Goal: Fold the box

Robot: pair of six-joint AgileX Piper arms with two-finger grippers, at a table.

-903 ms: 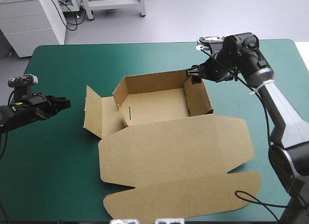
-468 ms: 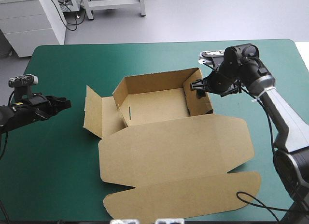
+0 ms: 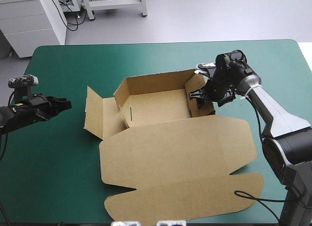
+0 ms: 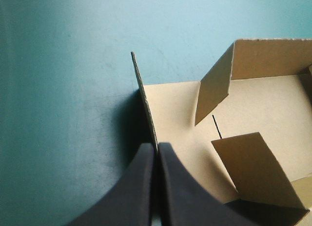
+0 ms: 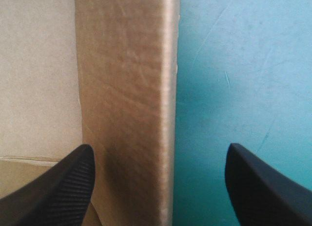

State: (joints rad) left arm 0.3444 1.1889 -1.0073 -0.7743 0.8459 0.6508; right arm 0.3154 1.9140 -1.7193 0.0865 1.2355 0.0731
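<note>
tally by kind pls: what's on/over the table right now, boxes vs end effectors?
box, brown, open tray with lid flat: 1
end effectors, black: 2 (left end effector shut, right end effector open astride the box's wall)
Total: 3

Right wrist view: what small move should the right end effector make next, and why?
Probably lower slightly and shut on the right wall of the box. The right end effector is open and straddles that raised wall: one black finger over the box's inside, the other over the teal-green cover, so nothing is gripped yet.
</note>
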